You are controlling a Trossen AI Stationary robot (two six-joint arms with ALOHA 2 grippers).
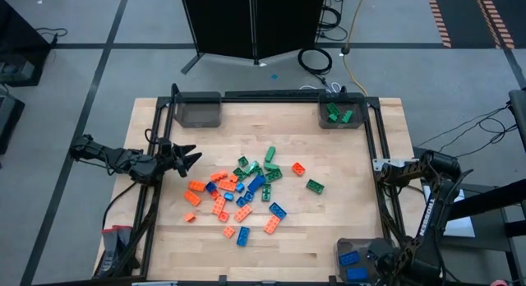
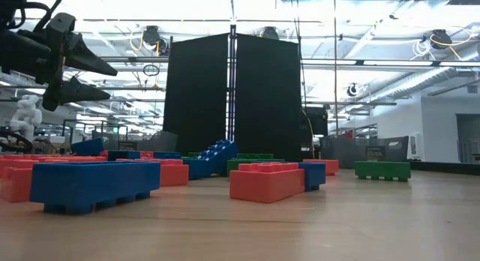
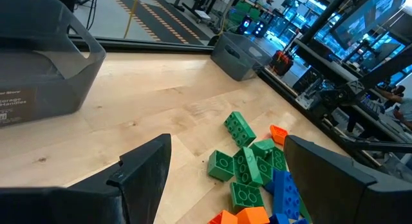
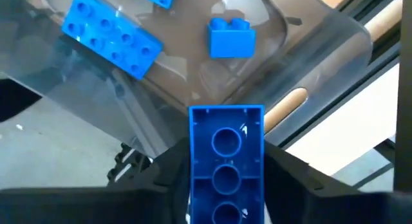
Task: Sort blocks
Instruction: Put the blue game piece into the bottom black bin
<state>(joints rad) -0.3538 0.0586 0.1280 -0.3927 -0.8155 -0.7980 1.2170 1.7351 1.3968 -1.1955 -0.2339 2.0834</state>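
Orange, green and blue blocks (image 1: 242,191) lie in a loose pile at the table's middle. My right gripper (image 4: 225,205) hangs at the near right corner, above a clear grey bin (image 1: 343,246) that holds blue blocks (image 4: 109,34). It is shut on an oblong blue block (image 4: 225,159). My left gripper (image 1: 187,157) waits at the table's left edge, open, with nothing between its fingers (image 3: 145,172). It points toward the pile. My right gripper pinches the oblong blue block by its two long sides (image 4: 195,179) between its two fingers (image 4: 161,179). The fingers point steeply down, and the block lies along them. Its hollow underside faces the wrist camera. It hangs clear above the bin's inside.
A grey bin (image 1: 197,111) stands at the far left corner. Another bin (image 1: 341,113) at the far right corner holds green blocks. A dark frame rail (image 1: 374,146) runs along the table's right side. Bare wood lies between the pile and the near edge.
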